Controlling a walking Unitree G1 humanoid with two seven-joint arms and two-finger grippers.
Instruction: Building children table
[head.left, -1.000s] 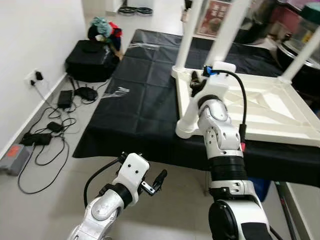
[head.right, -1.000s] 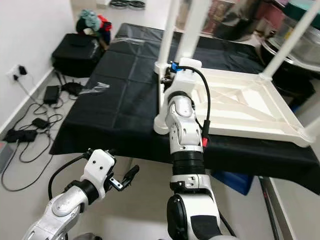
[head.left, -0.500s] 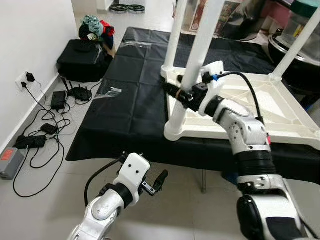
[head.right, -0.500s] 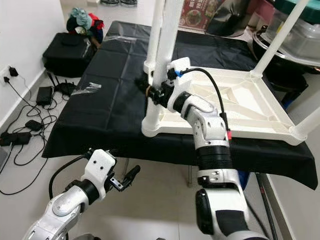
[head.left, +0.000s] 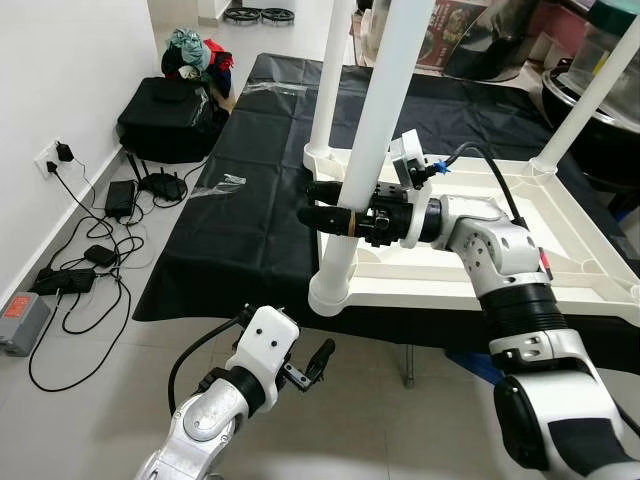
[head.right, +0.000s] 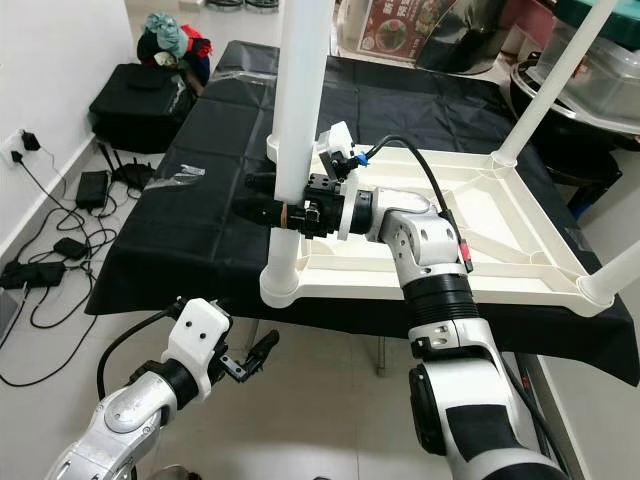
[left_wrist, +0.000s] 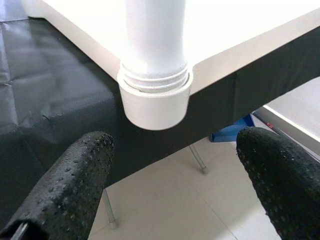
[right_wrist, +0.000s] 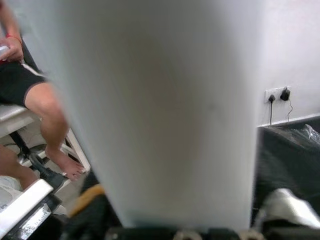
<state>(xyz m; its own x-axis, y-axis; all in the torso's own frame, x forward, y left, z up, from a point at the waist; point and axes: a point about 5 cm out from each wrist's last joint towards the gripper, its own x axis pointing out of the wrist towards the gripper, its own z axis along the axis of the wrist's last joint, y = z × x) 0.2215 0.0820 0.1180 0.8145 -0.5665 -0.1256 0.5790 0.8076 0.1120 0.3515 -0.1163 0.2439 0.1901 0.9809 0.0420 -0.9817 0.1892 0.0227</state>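
Note:
A white children's table (head.left: 470, 268) lies upside down on a black-covered work table (head.left: 255, 215), its legs pointing up. My right gripper (head.left: 318, 203) reaches in from the right and is shut on the near-left leg (head.left: 385, 90) partway up; its black fingertips stick out past the leg. This leg (right_wrist: 160, 110) stands very close in the right wrist view. The leg's socket (left_wrist: 155, 95) overhangs the front edge of the cloth. My left gripper (head.left: 310, 362) hangs low in front of the table, below that corner. It is open, and its fingers (left_wrist: 75, 185) are spread wide with nothing between them.
A black bag (head.left: 170, 115), clothes, chargers and cables (head.left: 95, 260) lie on the floor by the left wall. A clear plastic wrapper (head.left: 225, 185) sits on the cloth. Pots stand at the back right. A seated person's bare legs (right_wrist: 47, 125) are beyond the leg.
The camera has shifted. My right arm has swung from upright beside the corner to reaching leftward, and its fingers now clasp the near-left leg. The left arm has stayed put.

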